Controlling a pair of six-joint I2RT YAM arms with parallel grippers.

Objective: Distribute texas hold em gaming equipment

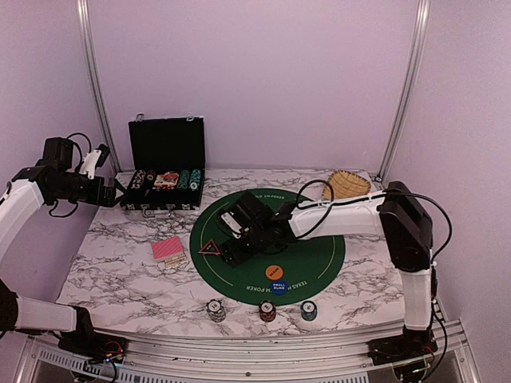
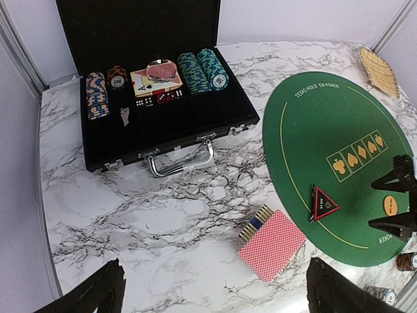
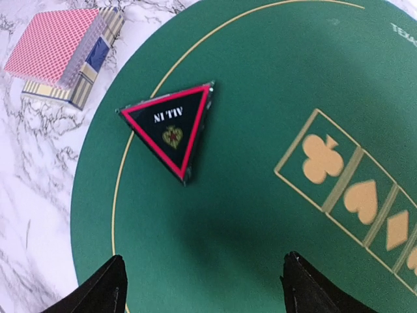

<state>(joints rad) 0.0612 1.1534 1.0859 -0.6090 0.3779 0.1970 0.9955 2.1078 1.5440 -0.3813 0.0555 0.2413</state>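
Left jaws, right jaws: wide apart.

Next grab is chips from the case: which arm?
Left. The left gripper hangs open beside the case, with the chips in its wrist view. The right gripper is open over the mat by the triangle marker, farther off.
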